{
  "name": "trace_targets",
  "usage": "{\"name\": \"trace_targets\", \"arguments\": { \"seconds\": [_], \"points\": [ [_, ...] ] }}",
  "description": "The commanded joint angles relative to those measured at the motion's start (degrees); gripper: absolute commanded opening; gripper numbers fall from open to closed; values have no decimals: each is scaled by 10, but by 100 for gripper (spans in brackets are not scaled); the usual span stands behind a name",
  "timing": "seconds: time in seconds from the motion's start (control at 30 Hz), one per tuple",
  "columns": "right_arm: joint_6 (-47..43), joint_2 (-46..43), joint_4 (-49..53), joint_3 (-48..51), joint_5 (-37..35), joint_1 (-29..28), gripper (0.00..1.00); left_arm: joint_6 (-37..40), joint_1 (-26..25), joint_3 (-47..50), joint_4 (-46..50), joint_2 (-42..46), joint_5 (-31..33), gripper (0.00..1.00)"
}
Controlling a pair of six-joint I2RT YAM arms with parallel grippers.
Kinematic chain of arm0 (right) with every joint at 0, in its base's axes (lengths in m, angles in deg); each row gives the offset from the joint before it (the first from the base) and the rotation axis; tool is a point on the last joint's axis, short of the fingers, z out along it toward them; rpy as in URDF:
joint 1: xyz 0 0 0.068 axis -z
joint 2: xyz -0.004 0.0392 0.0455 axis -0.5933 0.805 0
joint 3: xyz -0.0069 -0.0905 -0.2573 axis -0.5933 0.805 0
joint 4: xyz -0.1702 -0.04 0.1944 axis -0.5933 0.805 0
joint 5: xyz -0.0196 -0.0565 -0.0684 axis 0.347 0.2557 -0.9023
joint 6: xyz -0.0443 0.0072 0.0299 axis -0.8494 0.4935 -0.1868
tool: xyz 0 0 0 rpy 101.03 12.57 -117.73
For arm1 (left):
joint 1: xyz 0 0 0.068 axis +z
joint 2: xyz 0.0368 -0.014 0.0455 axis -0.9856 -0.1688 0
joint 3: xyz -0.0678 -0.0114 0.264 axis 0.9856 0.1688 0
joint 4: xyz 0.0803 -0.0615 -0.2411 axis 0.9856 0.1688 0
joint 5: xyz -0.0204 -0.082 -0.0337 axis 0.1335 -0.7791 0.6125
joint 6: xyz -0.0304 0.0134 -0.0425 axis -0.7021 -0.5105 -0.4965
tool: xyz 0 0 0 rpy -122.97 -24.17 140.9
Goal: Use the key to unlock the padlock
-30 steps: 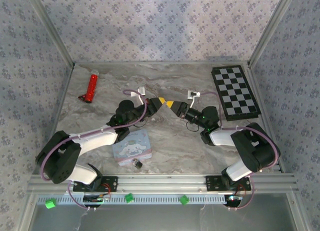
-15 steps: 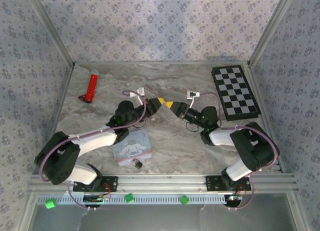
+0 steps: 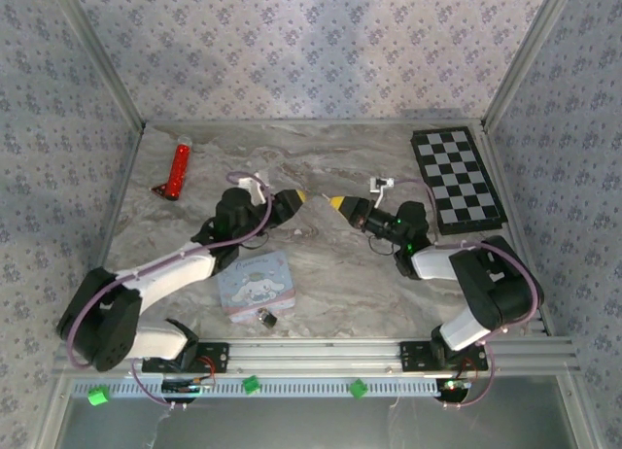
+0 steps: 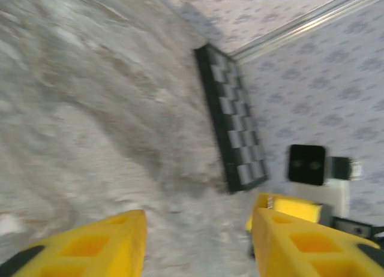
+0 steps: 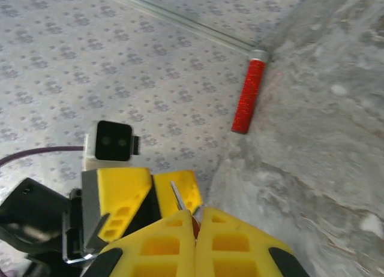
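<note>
One chessboard (image 3: pixel 457 179), one cartoon tin (image 3: pixel 258 284), one red tube (image 3: pixel 178 170), one padlock (image 3: pixel 265 318), one key (image 5: pixel 178 198).
The left gripper (image 3: pixel 296 195) has its fingers apart, holding nothing; the right gripper (image 3: pixel 336 203) is pressed together on the thin key. The padlock lies just beside the tin's near edge, apart from both grippers.

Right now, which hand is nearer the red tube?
Left. The left hand is off to the right of the red tube; the right hand lies farther right, beyond the left one.
</note>
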Motion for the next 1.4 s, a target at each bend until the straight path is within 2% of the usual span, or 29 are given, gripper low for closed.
{"name": "trace_targets", "arguments": {
  "seconds": [0.0,0.07,0.13,0.23,0.3,0.33,0.5,0.6,0.67,0.83,1.07,1.37],
  "points": [
    [-113,-73,215,-19,25,13,0,110,2,-100,328,48,44,56],
    [-225,-133,395,-49,7,14,0,139,2,-129,448,66,59,58],
    [-333,-180,545,-79,-34,9,0,144,1,-137,526,89,73,60],
    [-424,-225,666,-101,-65,20,0,129,1,-138,619,117,76,65],
    [-458,-249,694,-95,-51,36,0,123,-3,-142,661,122,43,67],
    [-470,-266,693,-83,-41,41,0,119,-9,-147,687,124,30,74],
    [-517,-313,701,-44,-66,48,0,90,-47,-177,851,134,88,81],
    [-524,-325,688,-31,-82,49,0,68,-56,-166,909,147,102,87],
    [-524,-330,671,-21,-87,49,0,51,-70,-147,926,156,97,100],
    [-521,-330,651,-9,-95,50,0,24,-133,-112,939,165,104,100],
    [-517,-329,644,-7,-94,52,0,11,-205,-33,838,156,81,100],
    [-512,-341,650,-5,-100,53,0,47,-212,0,768,73,125,99]
  ]
}}
